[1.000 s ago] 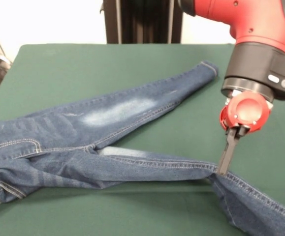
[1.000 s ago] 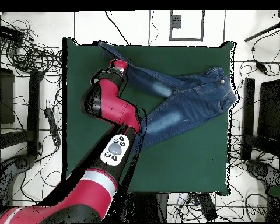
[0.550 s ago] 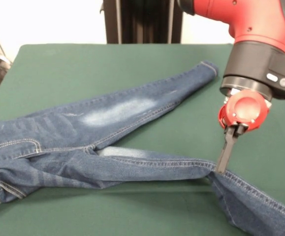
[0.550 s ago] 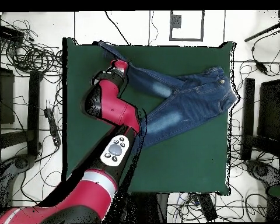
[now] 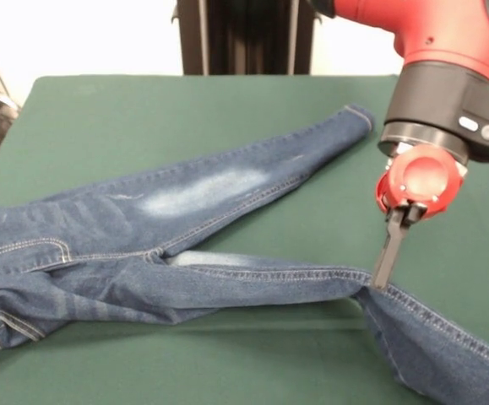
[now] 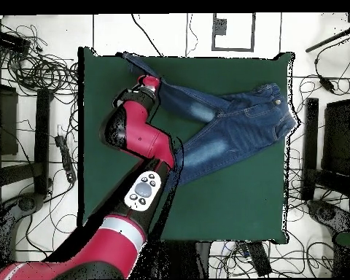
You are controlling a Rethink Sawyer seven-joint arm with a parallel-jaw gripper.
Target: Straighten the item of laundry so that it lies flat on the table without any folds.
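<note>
The item of laundry, a small pair of blue jeans with a faded thigh patch, lies across the table. Its waist is at the left edge of the front view. One leg runs straight toward the far right. The other leg is bent at a fold near the front right, where my gripper is shut on the denim and holds it slightly raised. Past the fold, that leg runs off the lower right corner. From overhead, the gripper is at the upper left of the table, on the jeans.
Cables and dark stands lie on the floor around the table. A dark post rises behind the far edge. Bare green cloth stretches along the far side and the front edge.
The gripper has risen slightly and shifted a little to the far side, drawing the pinched fold of the leg up with it. The rest of the jeans has stayed put.
</note>
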